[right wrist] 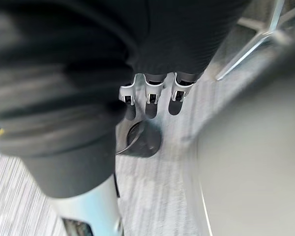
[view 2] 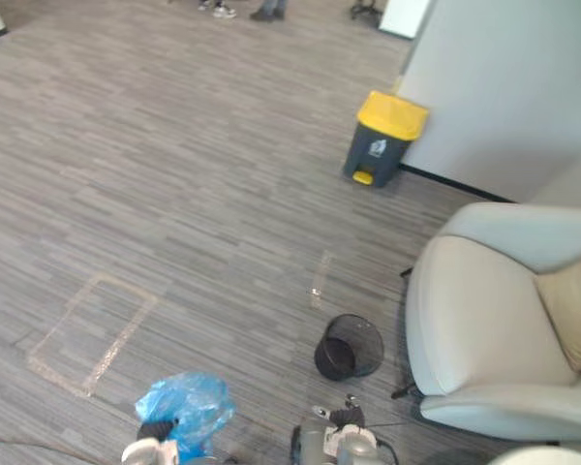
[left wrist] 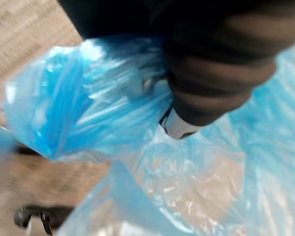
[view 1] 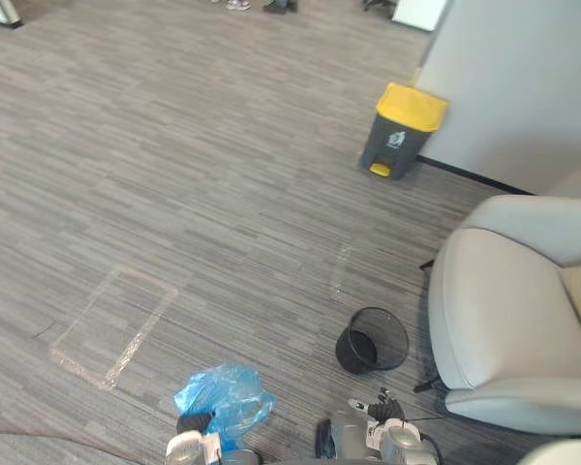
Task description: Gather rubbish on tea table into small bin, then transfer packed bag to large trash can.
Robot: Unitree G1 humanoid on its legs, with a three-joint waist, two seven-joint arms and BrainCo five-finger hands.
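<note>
A blue plastic rubbish bag (view 1: 230,395) hangs low at the front left, above the grey carpet. My left hand (view 1: 194,424) is shut on its gathered top; in the left wrist view the crumpled blue film (left wrist: 88,108) bunches under the dark ribbed cover (left wrist: 211,73). The large trash can (view 1: 401,131), grey with a yellow lid, stands far ahead on the right against a pale wall. The small black mesh bin (view 1: 372,340) sits empty on the floor ahead to the right. My right hand (right wrist: 152,93) hangs with relaxed fingers, holding nothing, short of that bin (right wrist: 142,140).
A pale grey armchair (view 1: 508,310) with a beige cushion stands at the right, close to the small bin. A taped rectangle (view 1: 116,325) marks the carpet on the left. A person's shoes (view 1: 237,5) show at the far edge. Open carpet leads to the large can.
</note>
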